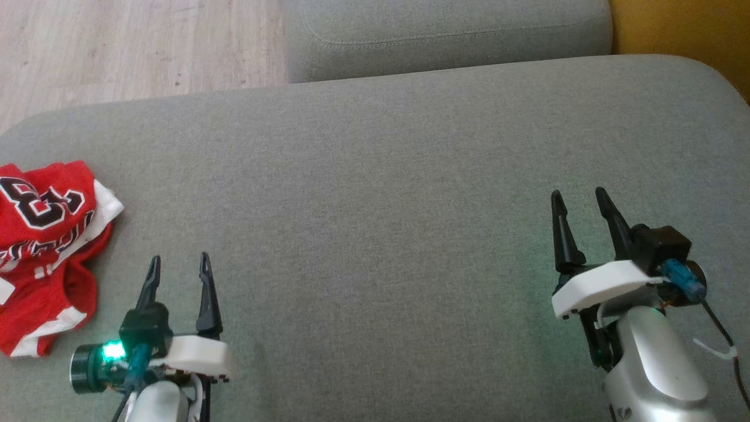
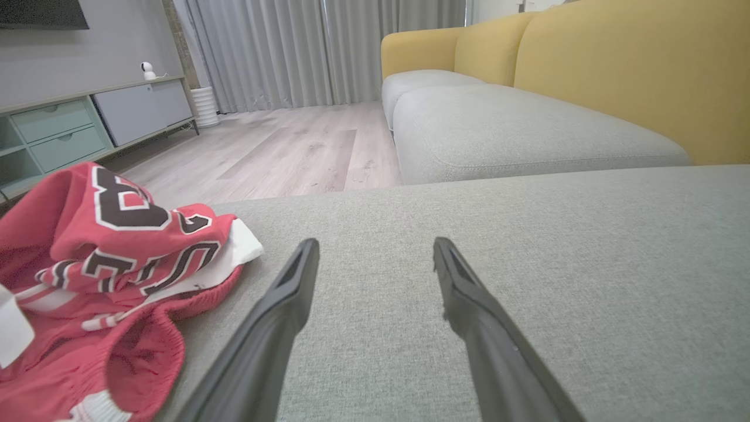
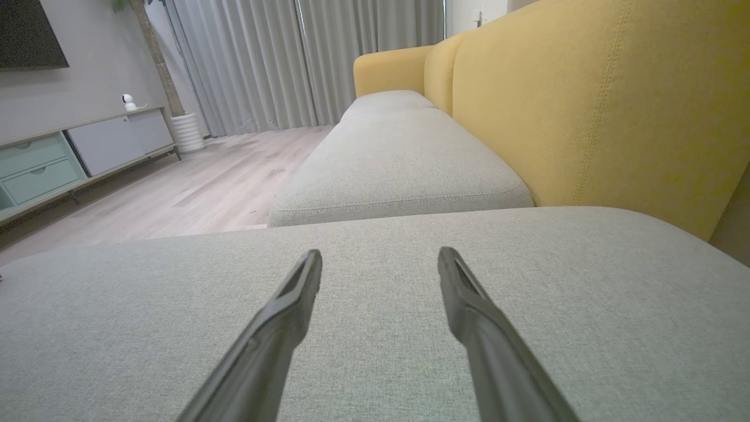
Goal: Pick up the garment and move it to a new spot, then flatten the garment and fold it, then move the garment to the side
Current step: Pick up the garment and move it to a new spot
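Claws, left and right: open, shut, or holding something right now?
Left claw: open, empty; the red jersey lies beside it, apart from its fingers.
Right claw: open, empty, over the grey cushion.

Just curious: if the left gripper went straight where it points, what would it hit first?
Probably nothing but bare grey cushion; the left gripper points past the red jersey, which lies to its left.
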Robot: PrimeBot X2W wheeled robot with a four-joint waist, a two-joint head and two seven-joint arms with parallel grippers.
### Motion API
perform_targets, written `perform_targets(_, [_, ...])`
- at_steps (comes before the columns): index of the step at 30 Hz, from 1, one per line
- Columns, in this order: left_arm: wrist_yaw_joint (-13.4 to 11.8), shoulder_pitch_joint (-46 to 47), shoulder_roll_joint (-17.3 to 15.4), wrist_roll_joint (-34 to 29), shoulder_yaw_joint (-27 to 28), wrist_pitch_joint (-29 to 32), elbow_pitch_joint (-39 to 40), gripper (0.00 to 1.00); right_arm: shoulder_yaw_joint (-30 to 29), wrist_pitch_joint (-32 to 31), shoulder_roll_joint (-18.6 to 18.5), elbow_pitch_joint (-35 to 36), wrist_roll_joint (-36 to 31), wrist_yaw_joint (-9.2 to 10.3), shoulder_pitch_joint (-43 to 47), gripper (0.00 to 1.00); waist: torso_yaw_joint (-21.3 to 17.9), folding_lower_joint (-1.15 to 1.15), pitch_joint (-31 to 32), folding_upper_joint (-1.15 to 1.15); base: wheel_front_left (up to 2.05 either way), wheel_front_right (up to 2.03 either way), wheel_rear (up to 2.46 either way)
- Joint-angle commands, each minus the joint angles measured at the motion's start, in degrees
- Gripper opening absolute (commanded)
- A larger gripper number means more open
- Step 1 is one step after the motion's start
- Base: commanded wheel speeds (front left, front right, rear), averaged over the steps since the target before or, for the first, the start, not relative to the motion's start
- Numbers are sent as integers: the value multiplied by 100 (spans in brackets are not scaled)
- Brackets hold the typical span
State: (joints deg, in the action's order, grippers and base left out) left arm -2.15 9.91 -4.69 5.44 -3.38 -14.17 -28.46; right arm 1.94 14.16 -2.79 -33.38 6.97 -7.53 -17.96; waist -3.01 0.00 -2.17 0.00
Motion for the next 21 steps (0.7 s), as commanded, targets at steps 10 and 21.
perform_targets(10, [28, 138, 48, -180, 355, -83, 234, 100, 139, 84, -10, 205, -61, 4, -87, 100, 138, 0, -38, 0, 0, 0, 0])
perform_targets(21, [126, 113, 107, -223, 431, -83, 225, 100, 430, 84, -10, 205, 63, 4, -11, 100, 1315, 0, -5, 0, 0, 0, 0])
